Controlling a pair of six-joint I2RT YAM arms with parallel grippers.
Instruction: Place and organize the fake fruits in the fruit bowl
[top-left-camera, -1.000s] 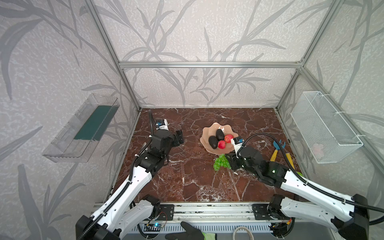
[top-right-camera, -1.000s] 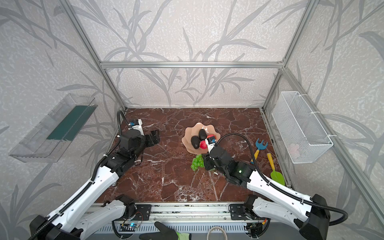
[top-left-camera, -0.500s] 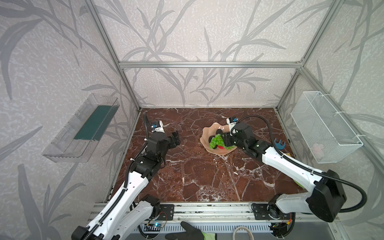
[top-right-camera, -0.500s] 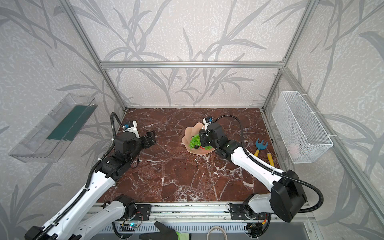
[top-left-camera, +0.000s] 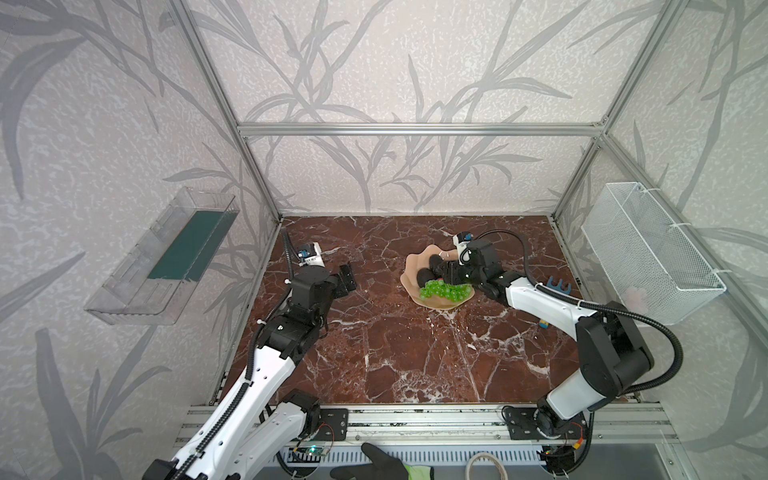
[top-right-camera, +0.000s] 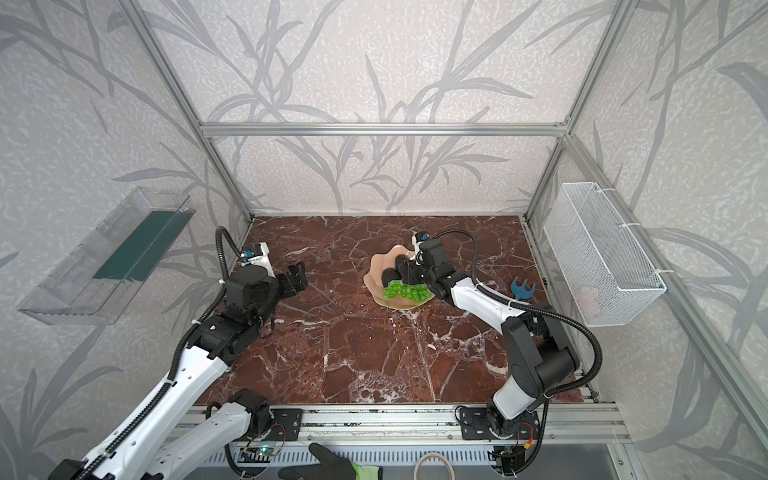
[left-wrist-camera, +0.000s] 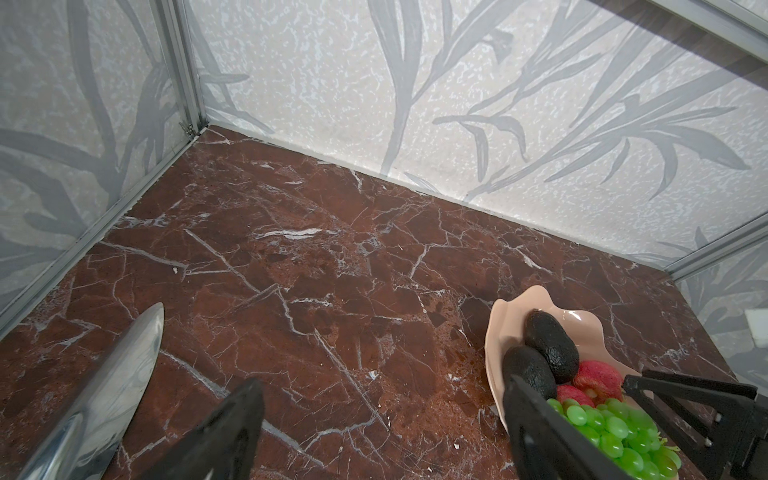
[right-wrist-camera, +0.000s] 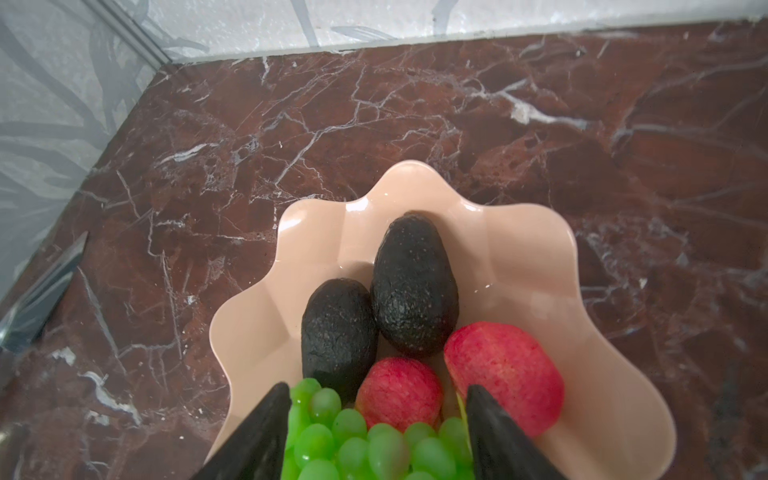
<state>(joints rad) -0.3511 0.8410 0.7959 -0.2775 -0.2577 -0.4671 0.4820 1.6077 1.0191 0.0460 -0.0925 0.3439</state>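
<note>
Grapes (right-wrist-camera: 374, 444) newly in bowl (right-wrist-camera: 519, 257); apples (right-wrist-camera: 505, 365) only in wrist views.

the bowl (right-wrist-camera: 519, 257) is sitting on the marble floor (right-wrist-camera: 374, 116) well away from the corners. two avocados (right-wrist-camera: 413, 286) are lying in it side by side, touching, with two apples (right-wrist-camera: 505, 370) just beside them. the grapes (right-wrist-camera: 374, 444) are lying between the right gripper's (right-wrist-camera: 377, 386) black fingers (right-wrist-camera: 257, 436), which are standing wide apart.

peach-pink bowl (right-wrist-camera: 615, 374), brown-black avocados (right-wrist-camera: 413, 286), red apples (right-wrist-camera: 503, 365), bright green grapes (right-wrist-camera: 374, 449), red-brown white-veined marble table (right-wrist-camera: 374, 104).
</note>
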